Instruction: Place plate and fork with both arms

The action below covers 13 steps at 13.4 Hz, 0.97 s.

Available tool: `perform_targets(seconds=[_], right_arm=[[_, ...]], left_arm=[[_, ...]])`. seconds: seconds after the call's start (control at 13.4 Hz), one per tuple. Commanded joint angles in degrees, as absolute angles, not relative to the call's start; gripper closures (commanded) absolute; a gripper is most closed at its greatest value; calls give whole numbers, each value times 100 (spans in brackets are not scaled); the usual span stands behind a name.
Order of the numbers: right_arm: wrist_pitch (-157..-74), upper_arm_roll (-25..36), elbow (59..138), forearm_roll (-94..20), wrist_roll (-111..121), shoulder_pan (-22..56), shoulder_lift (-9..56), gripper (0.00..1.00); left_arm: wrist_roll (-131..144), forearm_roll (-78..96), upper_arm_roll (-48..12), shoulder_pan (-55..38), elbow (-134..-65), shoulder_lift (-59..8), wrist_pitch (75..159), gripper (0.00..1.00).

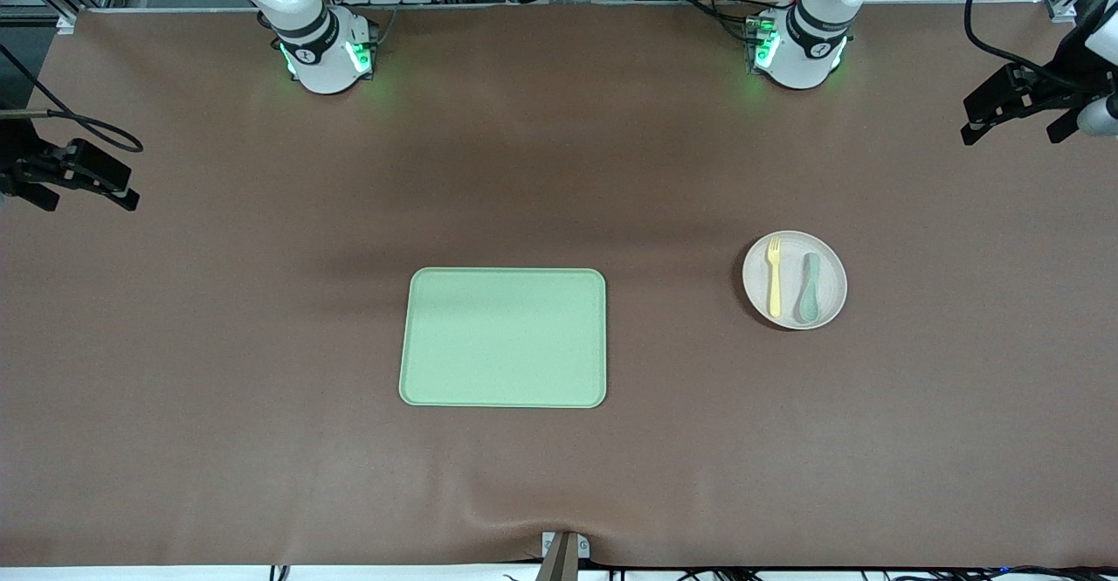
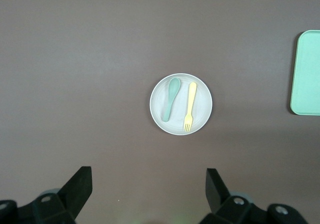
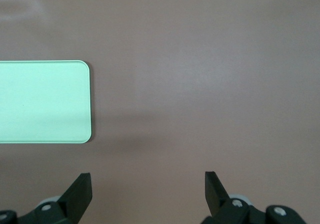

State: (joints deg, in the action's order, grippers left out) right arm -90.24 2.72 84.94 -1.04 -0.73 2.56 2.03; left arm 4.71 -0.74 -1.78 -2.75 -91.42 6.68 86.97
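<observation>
Here's the view. The counter point(image 1: 262, 345) is one broad sheet of matte brown, faintly rippled along its near edge, with a lot of bare room on it.

The tray point(image 1: 504, 337) lies near the middle. It is a pale green rectangle with rounded corners and a low raised lip, smooth, its long side running 9 to 3 o'clock.

At 3 o'clock from the tray, toward my left arm's end and well apart from it, lies the plate point(image 1: 834, 258). It is small, round, off-white and matte, with a shallow rim and open brown counter all around it.

On the plate lies the fork point(image 1: 774, 278), pale yellow plastic with short tines. Its long axis runs 12 to 6 in the front view, tines at 12 toward my bases and handle at 6. It lies on the half of the plate toward the tray.

Just beside the fork, at its 3 o'clock and parallel to it without touching, lies the grey-green spoon point(image 1: 810, 288), bowl end at 6.

My left jaws hang spread wide and empty over the counter's edge at the left arm's end, at about 2 o'clock from the plate.

My right jaws are also spread and empty, over the right arm's end of the counter, at about 10 o'clock from the tray. Both arms wait.
</observation>
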Motion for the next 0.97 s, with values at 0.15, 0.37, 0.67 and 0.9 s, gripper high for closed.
perform_targets(seconds=[0.15, 0.37, 0.67, 0.9], right_arm=[[-8938, 264, 8385, -202, -35, 211, 246, 0], [-8938, 264, 8385, -202, -35, 211, 246, 0], [-8947, 264, 8376, -202, -35, 237, 246, 0], [-8947, 264, 8376, -202, -35, 211, 246, 0]], left_arm=[[431, -123, -202, -246, -8991, 580, 8684, 0], [387, -45, -185, -237, -8991, 466, 8684, 0], [404, 9, -185, -246, -9044, 282, 8701, 0], [404, 17, -176, -176, -9105, 71, 8789, 0]])
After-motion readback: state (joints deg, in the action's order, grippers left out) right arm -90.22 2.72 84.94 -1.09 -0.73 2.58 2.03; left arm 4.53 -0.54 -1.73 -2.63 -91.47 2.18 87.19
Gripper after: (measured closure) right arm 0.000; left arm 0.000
